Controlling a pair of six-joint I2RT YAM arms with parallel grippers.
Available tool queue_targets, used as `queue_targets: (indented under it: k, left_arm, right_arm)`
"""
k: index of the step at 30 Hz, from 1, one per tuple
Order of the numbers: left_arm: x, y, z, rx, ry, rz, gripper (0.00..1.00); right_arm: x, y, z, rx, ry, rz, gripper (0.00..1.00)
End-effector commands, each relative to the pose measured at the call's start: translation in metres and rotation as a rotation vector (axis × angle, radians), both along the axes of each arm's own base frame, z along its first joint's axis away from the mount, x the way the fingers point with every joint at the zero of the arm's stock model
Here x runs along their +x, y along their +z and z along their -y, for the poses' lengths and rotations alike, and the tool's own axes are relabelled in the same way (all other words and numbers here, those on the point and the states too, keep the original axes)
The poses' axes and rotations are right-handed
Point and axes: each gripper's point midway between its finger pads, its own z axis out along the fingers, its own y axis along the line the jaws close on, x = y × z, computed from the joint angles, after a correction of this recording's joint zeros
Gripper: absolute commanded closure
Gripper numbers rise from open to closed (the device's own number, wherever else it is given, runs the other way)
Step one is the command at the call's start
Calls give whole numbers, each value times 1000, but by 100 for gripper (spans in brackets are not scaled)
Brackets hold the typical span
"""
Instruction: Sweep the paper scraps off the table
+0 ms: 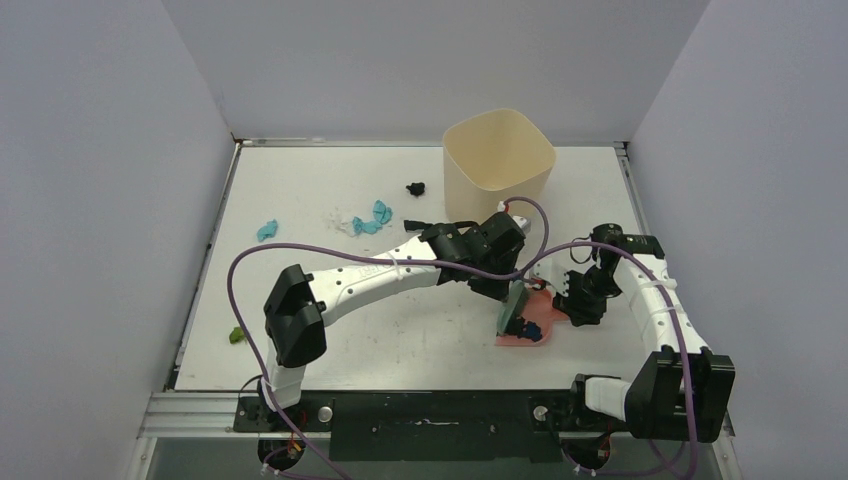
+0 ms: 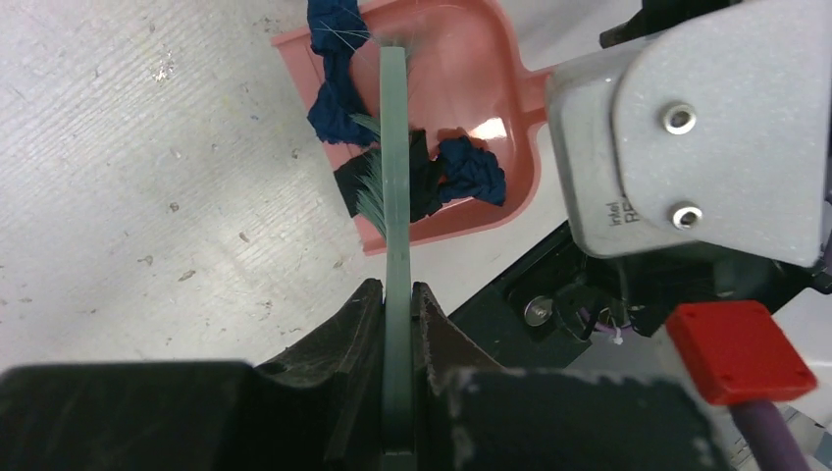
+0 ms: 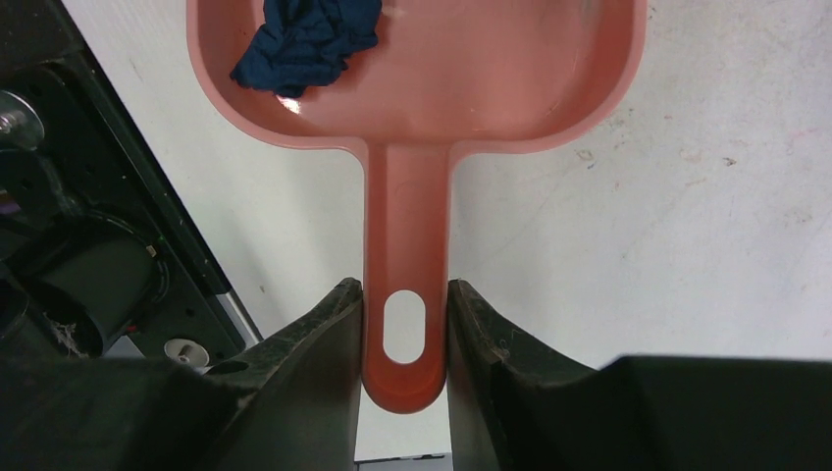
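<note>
l grip (image 2: 397, 299) clenched on brush (image 2: 394, 147), r grip (image 3: 404, 304) on dustpan (image 3: 510, 78) handle. scraps (image 2: 471, 172) in dustpan light, soft; you push w/ bristles (image 2: 371, 191).

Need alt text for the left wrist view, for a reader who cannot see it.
The left gripper is shut on the green brush, whose bristles reach into the pink dustpan on the white table. Dark blue and black paper scraps sit in the pan beside the bristles.
</note>
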Motion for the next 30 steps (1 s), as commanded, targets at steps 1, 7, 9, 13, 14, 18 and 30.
queue_targets:
  k: [1,7,9,13,14,18,30]
  left_arm:
    - [-2,71,25,-227,-14,55,100]
    - [4,91,-7,-163,16,136,100]
    - [8,96,-20,-127,20,166,100]
    - [20,100,-48,-27,42,229,100]
    - [25,100,-54,-1,54,244,100]
    - [46,99,-72,90,75,322,100]
    - [86,42,-37,286,44,345,100]
  right_arm:
    - [12,-3,-6,28,-82,25,95]
    - [8,-6,7,25,-106,19,95]
    - [7,-6,15,22,-119,17,95]
    - [3,-6,28,11,-131,5,95]
    - [3,-7,31,2,-135,0,95]
    - [4,-9,43,-23,-162,-12,95]
    - [5,-4,66,-64,-221,-28,95]
